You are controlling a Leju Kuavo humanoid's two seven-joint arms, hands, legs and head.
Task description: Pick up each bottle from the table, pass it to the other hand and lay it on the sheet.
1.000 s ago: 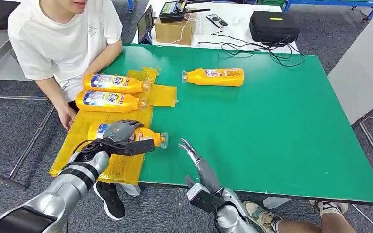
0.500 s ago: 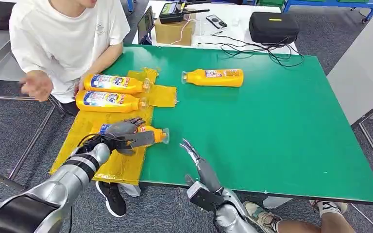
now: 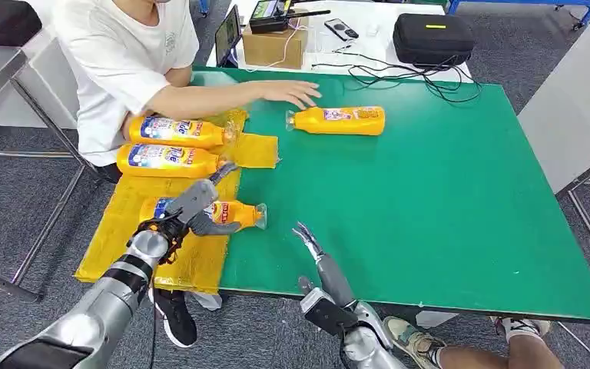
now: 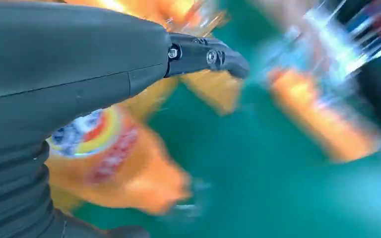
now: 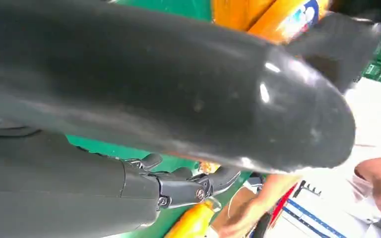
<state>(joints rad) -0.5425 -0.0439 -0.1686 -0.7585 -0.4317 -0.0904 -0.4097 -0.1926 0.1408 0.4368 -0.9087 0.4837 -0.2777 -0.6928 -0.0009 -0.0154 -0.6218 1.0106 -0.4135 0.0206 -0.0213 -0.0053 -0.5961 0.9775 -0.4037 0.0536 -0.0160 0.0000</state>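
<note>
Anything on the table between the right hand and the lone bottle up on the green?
Nothing: in the head view only bare green table separates the right hand from that bottle.

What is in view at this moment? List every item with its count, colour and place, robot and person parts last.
bottles: four, orange-yellow, all lying down; three on the sheet, one on bare table farther back
sheet: one, yellow, on the table's left part
table: one, green top
cardboard box: one, brown, on the white table behind
case: one, black, on the white table behind
cables: black, at the green table's far edge
person: one, white shirt, seated at far left; hand reaching toward the lone bottle
left hand: grey, fingers spread, over the nearest bottle
right hand: open, at the table's near edge
</note>
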